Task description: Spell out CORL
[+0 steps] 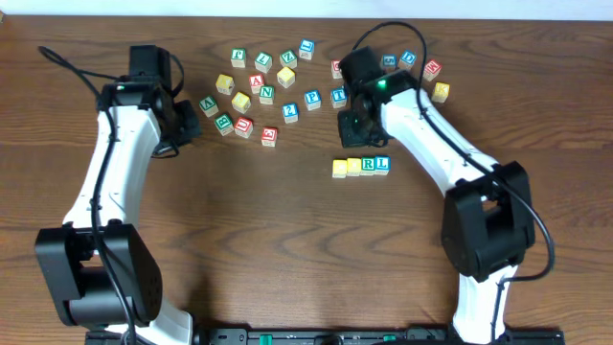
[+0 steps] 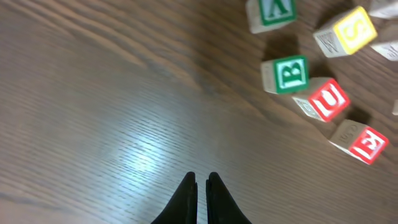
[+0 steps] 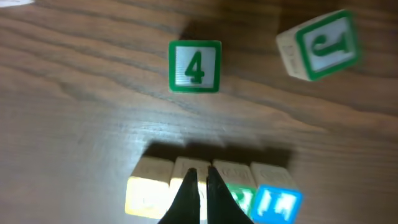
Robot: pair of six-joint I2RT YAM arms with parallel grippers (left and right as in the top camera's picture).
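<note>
where the four cubes of the corl row [image 1: 361, 166] sit touching side by side, right of the table [image 1: 287, 240] centre, the long axis runs parallel to the near edge. the right end effector [image 3: 199, 179] is the nearer one: clenched, empty, poised over the row's middle seam, its arm reaching in from the near right corner. the left end effector [image 2: 199, 183], likewise clenched and empty, hovers over bare wood beside the loose cubes [image 1: 259, 91], well apart from the row.

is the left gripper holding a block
No, the left gripper is shut on nothing, hovering over the wood table.
</note>
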